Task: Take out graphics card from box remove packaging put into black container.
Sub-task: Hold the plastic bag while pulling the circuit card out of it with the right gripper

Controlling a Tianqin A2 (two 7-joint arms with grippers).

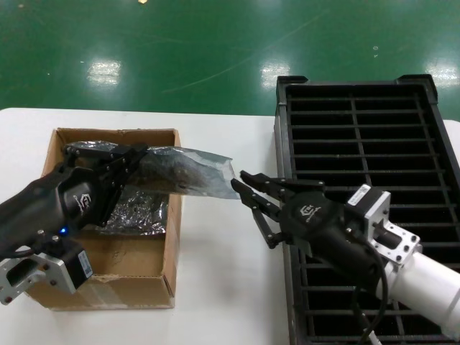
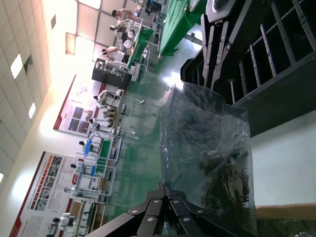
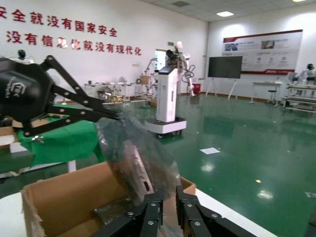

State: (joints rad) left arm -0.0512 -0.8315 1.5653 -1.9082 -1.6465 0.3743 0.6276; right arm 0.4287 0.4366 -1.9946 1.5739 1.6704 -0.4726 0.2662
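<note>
Left gripper point(image 1: 136, 159): black fingers pinched together on one end of the translucent grey-silver crinkly anti-static bag point(image 1: 188, 172), holding it lifted above the brown corrugated cardboard box point(image 1: 108, 280). Right gripper point(image 1: 243, 188): black fingers brought close together at the opposite, far end of the bag, on the side away from the box; the head view shows the tips at the bag's edge and the right wrist view shows them still apart, not yet gripping it.

The bag hangs from the left gripper toward the right one, partly over the box's rim and partly over the white tabletop point(image 1: 223, 287) beside the box. Inside it, in the right wrist view, sits the thin dark graphics card point(image 3: 129, 165) with its silver metal end bracket toward the right gripper. More crinkled silver plastic point(image 1: 140, 210) lies within the box, beneath the left gripper.

The large black plastic crate with ribbed slots point(image 1: 359, 136) stands beyond the right gripper, well apart from the box.

Step in hand, as judged: the card is out of the box but still bagged; unwrapping is beginning. The next move calls for one gripper to anchor the bag while the other draws the card out by its bracket end.
</note>
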